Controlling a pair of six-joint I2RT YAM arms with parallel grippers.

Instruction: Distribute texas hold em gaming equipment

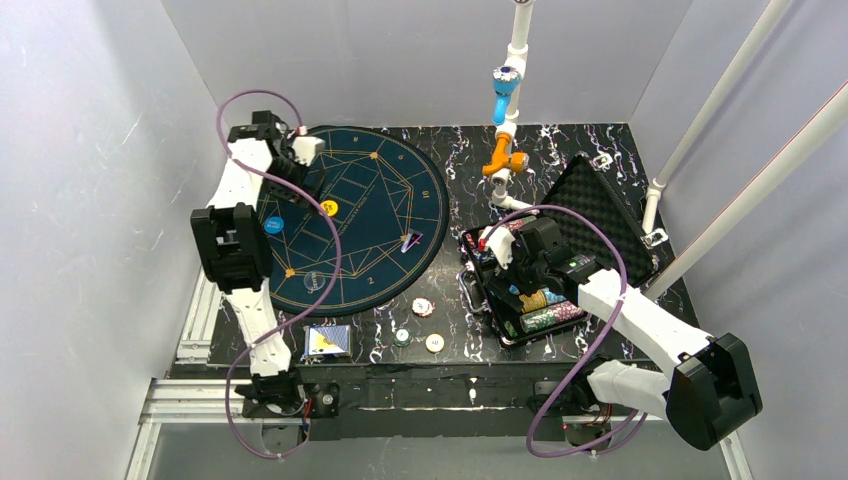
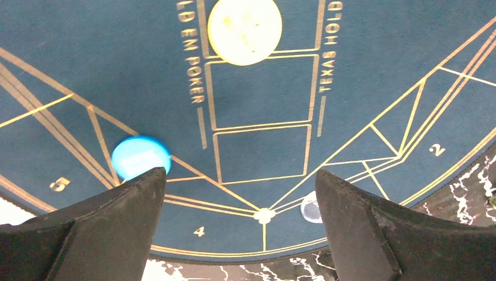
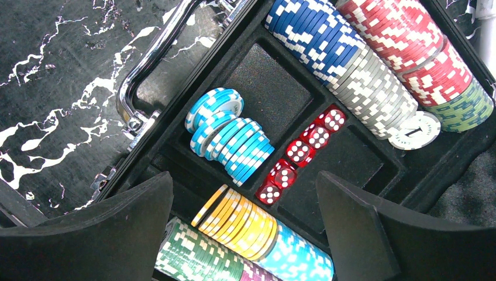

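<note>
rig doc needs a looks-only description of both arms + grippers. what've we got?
The left arm and right arm both have white link shells with black joint housings. A purple cable loops loosely along each. The left gripper and right gripper have black, matte, wedge-shaped fingers.

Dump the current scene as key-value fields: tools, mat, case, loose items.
left tool: open, above the poker mat, nothing between its fingers
right tool: open, above the open case, nothing between its fingers
on mat: yellow disc, blue disc, pale disc near the mat's edge
in case: rows of chips standing on edge, five red dice in a line
on table, off mat, near side: three loose chips, card deck
</note>
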